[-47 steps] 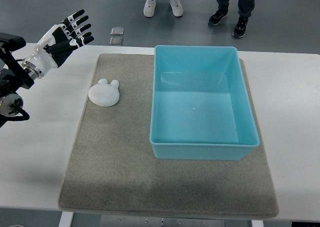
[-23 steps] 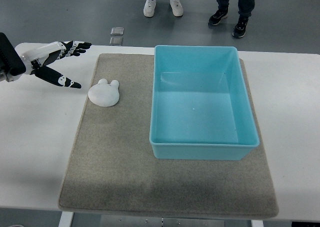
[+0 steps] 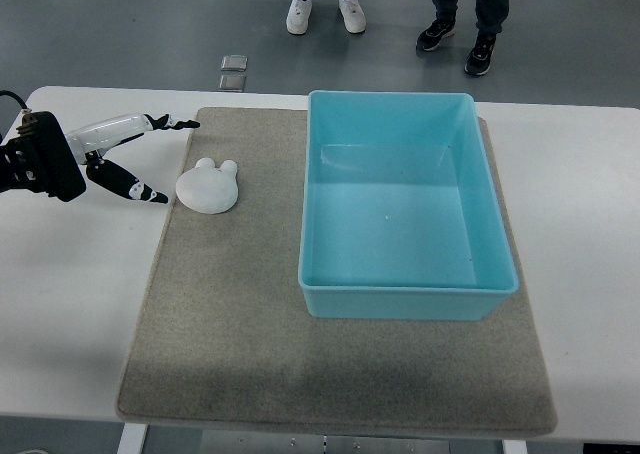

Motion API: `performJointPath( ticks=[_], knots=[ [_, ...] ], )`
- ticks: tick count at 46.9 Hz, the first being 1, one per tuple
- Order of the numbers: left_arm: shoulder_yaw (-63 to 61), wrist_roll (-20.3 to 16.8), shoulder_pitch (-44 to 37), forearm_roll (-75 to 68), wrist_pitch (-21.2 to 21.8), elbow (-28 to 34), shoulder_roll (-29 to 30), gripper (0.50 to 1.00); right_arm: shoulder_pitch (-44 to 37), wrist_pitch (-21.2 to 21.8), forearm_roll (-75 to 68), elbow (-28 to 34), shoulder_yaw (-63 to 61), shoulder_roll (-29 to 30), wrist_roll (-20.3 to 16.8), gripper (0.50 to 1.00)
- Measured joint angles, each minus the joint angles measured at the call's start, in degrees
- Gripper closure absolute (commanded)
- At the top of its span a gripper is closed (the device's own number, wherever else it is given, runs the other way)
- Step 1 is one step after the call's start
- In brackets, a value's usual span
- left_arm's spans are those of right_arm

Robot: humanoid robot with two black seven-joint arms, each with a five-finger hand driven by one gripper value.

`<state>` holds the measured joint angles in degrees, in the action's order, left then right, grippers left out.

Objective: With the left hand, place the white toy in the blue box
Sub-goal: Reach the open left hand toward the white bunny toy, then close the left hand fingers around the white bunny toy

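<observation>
Nearest the robot's side, the grey mat (image 3: pixel 330 364) lies bare across the white table (image 3: pixel 60 314). Further in, the blue box (image 3: pixel 405 299) sits on the mat's right half, open-topped with nothing in it. Level with its far half, on the mat's left part, the white toy (image 3: pixel 209 186) lies flat, a small rounded bunny shape with two stubby ears pointing away from the robot. Just to its left the left hand (image 3: pixel 125 154) hovers side-on, fingers spread wide: the upper ones reach past the toy's far-left side, the thumb points at its near-left edge, and nothing is held. The hand looks close but apart from the toy.

The toy looks light and smooth, probably soft or rubbery, and its domed top could slip from a pinch. I'd judge the best hold is across the wide body, finger and thumb on opposite flanks, below the ears. Beyond the table, two people's shoes (image 3: pixel 325 14) stand on the floor.
</observation>
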<state>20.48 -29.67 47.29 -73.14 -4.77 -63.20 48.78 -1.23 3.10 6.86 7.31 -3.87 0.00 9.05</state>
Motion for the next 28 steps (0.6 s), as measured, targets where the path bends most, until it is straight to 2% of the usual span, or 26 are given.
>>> performJointPath(
  ticks=[7,17,28],
  knots=[
    [-0.44,0.19,-0.04,-0.48,0.88,-0.67,-1.95,0.559,0.0,0.03,0.0,0.03,0.0,0.0,0.0,0.564],
    [-5.14,0.23,0.7,-0.6,5.65,-0.13,-4.07,0.564,0.0,0.0,0.0,0.0,0.0,0.0,0.0,0.564],
    [-6.25,0.23,1.05,-1.08,6.18,0.78,-5.56,0.617,0.0,-0.02,0.0,-0.01,0.0,0.0,0.0,0.564]
  ],
)
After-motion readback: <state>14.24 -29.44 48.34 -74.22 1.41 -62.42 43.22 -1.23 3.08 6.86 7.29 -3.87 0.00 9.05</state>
